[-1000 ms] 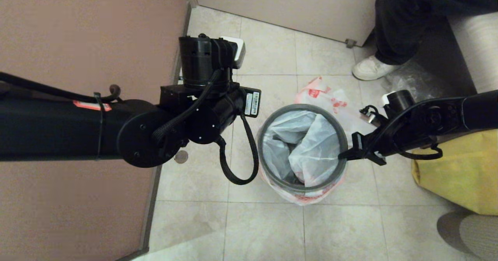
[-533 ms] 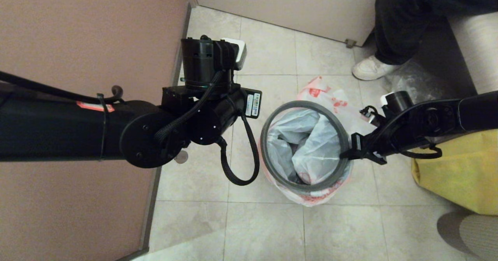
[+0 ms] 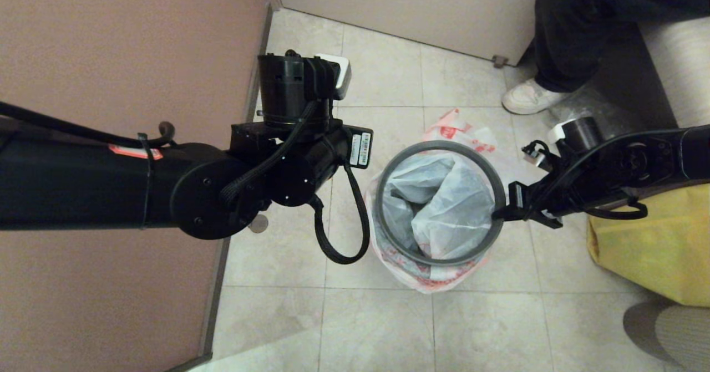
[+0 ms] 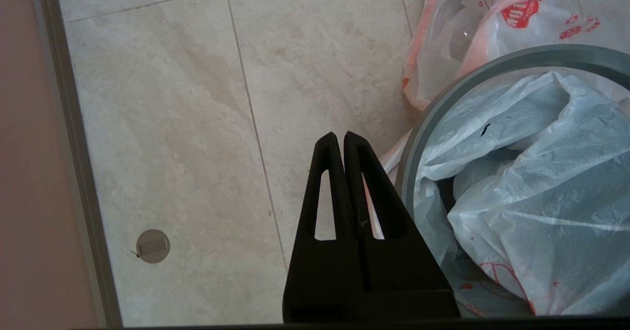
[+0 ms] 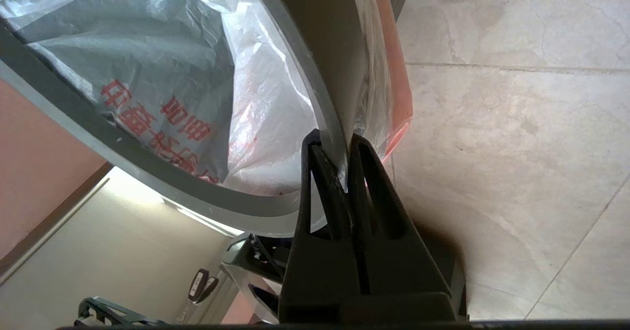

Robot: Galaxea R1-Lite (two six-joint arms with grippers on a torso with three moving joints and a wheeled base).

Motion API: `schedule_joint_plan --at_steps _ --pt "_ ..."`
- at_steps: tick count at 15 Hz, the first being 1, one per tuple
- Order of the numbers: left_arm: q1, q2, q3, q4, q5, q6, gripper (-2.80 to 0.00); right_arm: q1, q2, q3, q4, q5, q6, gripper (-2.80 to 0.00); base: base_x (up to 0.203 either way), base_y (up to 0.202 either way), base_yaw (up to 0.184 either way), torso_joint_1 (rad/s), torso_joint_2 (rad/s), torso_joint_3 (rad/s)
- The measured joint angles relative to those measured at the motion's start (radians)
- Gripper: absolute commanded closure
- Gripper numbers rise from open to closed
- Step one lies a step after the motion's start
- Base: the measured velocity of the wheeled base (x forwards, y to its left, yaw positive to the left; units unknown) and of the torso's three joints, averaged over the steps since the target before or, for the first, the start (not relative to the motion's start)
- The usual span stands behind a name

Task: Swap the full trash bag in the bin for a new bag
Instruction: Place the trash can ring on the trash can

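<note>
**With the hoop pinched, the bin is ready to be opened**

While the right gripper (image 3: 499,214) pinches the dark grey hoop (image 3: 441,149) at its right edge, the step in hand looks like lifting that hoop off the bin (image 3: 427,269) to free the liner. The next move calls for a straight, level lift so the plastic slips out rather than dragging along. The left gripper (image 4: 339,140) hangs idle beside the bin, jaws pressed together on nothing. A white bag (image 3: 438,205) with red print lines the bin; another with red marks (image 3: 457,131) lies on the floor behind it. The bin's wall is mostly hidden by plastic, and what it holds cannot be made out.
</note>
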Motion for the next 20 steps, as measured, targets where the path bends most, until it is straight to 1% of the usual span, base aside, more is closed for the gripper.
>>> schedule_joint_plan --at_steps 6,10,15,20 --pt "0.002 0.0 -0.003 0.0 0.0 0.001 0.0 0.019 0.015 -0.002 -0.01 0.001 -0.002 0.0 0.0 0.0 0.0 0.0 0.0 0.0" --pt "0.003 0.0 -0.005 0.0 0.0 0.001 0.0 0.024 0.065 -0.046 -0.012 -0.035 -0.002 0.0 0.0 0.0 0.0 0.0 0.0 0.0" --pt "0.004 0.0 -0.005 0.0 0.0 0.001 0.0 0.024 0.096 -0.058 -0.01 -0.04 -0.004 0.0 0.0 0.0 0.0 0.0 0.0 0.0" --pt "0.006 0.0 -0.007 0.0 0.0 0.001 0.0 0.022 0.028 -0.019 0.006 -0.048 -0.002 0.0 0.0 0.0 0.0 0.0 0.0 0.0"
